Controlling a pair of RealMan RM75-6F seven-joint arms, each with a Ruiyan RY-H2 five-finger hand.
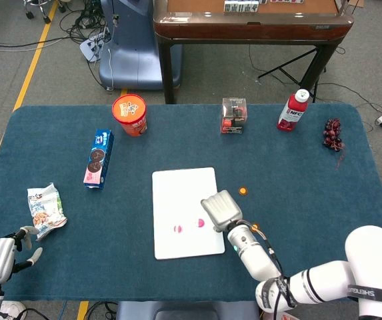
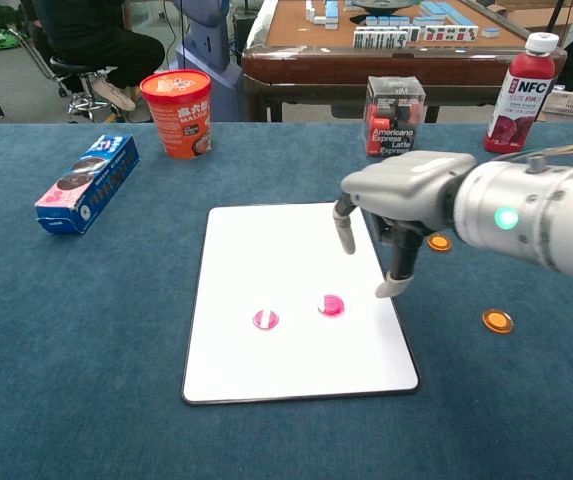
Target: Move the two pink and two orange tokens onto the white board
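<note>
a lab-like room: loose cables (image 1: 77,27) on grey floor, yellow floor tape (image 1: 34,57), a mahjong table (image 1: 251,17).

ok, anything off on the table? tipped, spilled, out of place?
Nothing spilled or damaged. Both pink tokens lie flat on the white board; the two orange tokens sit on the cloth to its right, not yet moved. The right hand hovers at the board's right edge, holding nothing. The cookie box lies on its side.

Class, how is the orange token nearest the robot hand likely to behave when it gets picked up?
The orange token looks thin and flat, so it probably won't roll but may be hard to pinch off the table. It seems small and likely light, so it could slide if nudged.
</note>
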